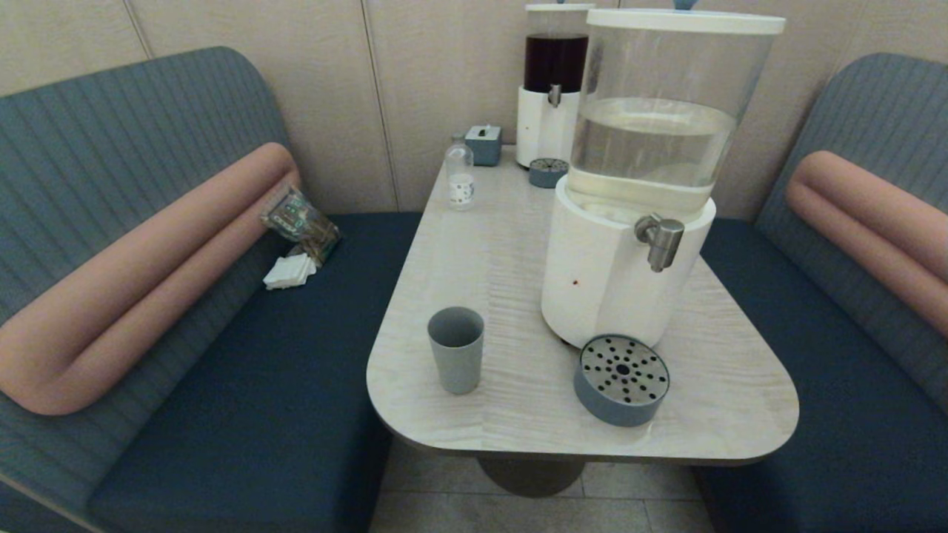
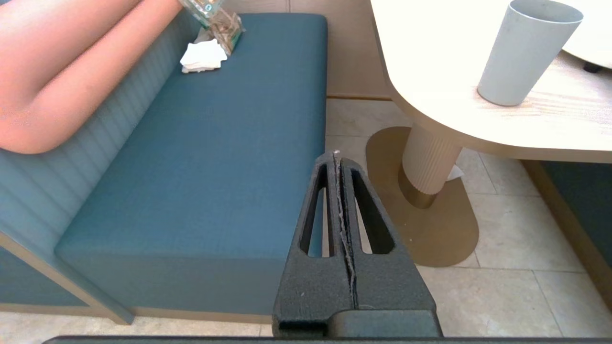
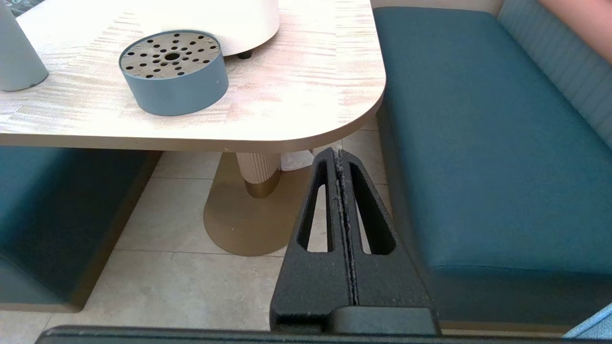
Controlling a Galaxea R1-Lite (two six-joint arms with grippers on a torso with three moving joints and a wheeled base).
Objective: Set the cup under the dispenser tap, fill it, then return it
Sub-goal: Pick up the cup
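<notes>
The grey-blue cup (image 1: pixel 455 349) stands upright and empty on the table's near left part, also seen in the left wrist view (image 2: pixel 526 50). The steel dispenser tap (image 1: pixel 661 238) juts from the white base of the large clear-tank dispenser (image 1: pixel 637 185), above and behind the round perforated drip tray (image 1: pixel 621 379). Neither gripper shows in the head view. My left gripper (image 2: pixel 337 155) hangs shut and empty below the table's left edge, over the floor. My right gripper (image 3: pixel 337 152) hangs shut and empty below the table's near right corner.
A smaller dark-liquid dispenser (image 1: pixel 554 81), a second drip tray (image 1: pixel 548 172), a tissue box (image 1: pixel 484 143) and a small clear bottle (image 1: pixel 460 176) stand at the table's far end. Blue benches (image 1: pixel 244 385) flank the table (image 1: pixel 518 222); napkins (image 1: pixel 289 271) lie on the left one.
</notes>
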